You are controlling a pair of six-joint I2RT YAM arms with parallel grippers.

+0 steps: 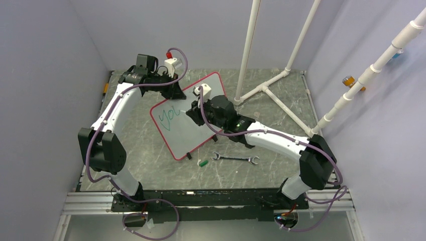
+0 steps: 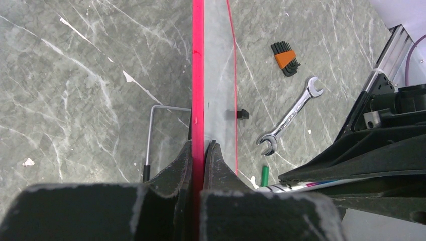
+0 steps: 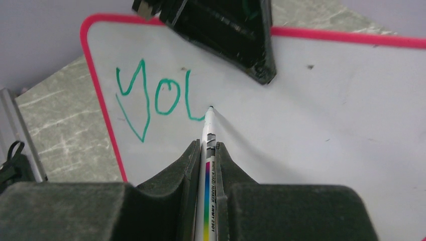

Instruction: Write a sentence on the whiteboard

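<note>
Your right end effector (image 3: 205, 150), pinching the marker (image 3: 207, 125), sets its tip, seemingly touching, at the right end of the green lettering (image 3: 150, 98) on the whiteboard (image 3: 326, 100), which your left end effector (image 2: 200, 145) clamps edgewise, tilted on the desk (image 1: 150, 160); blank board lies rightward.

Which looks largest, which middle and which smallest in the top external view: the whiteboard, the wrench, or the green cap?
1. whiteboard, largest by far
2. wrench, long but thin
3. green cap, smallest

Wrench and cap lie side by side, so nearness to the camera does not change this order.
</note>
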